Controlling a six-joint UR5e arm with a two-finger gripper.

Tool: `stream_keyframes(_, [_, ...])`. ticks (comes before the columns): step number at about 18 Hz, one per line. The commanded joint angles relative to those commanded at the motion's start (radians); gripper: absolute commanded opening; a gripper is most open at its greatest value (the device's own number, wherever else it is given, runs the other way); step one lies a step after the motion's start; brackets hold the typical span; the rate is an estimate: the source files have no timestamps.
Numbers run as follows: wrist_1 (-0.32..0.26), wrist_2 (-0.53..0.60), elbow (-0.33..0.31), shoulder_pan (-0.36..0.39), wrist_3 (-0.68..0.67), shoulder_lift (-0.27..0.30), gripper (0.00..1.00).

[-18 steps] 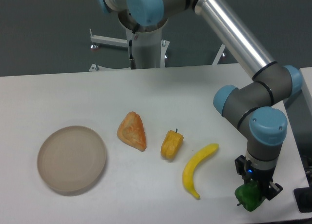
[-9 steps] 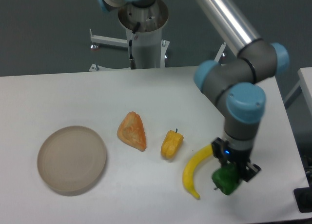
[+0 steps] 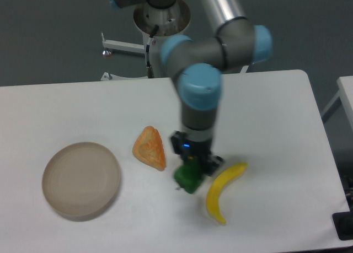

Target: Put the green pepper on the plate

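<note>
My gripper (image 3: 191, 170) is shut on the green pepper (image 3: 188, 177) and holds it above the table, between the orange triangular food item and the banana. The pepper is small, glossy and dark green. The beige-tan round plate (image 3: 81, 179) lies on the table at the left, well to the left of the gripper, with nothing on it. The yellow-orange pepper is hidden behind the gripper and the green pepper.
An orange triangular food item (image 3: 150, 148) lies just left of the gripper. A yellow banana (image 3: 222, 190) lies just to its right. The arm's base (image 3: 164, 38) stands at the back behind the table.
The arm has swung left from the table's front right corner, carrying the green pepper past the banana to a spot over the yellow-orange pepper, which it now hides.
</note>
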Motion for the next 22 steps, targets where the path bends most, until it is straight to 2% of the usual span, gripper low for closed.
stream_keyframes(4, [0.026, -0.017, -0.012, -0.08, -0.158, -0.012, 0.27])
stream_keyframes(8, [0.144, -0.012, -0.064, -0.152, -0.299, -0.038, 0.27])
stream_keyframes(10, [0.179, -0.008, -0.087, -0.176, -0.339, -0.051, 0.27])
stream_keyframes(14, [0.187, -0.006, -0.117, -0.213, -0.402, -0.071, 0.27])
stream_keyframes(22, [0.203, -0.003, -0.117, -0.241, -0.432, -0.098, 0.27])
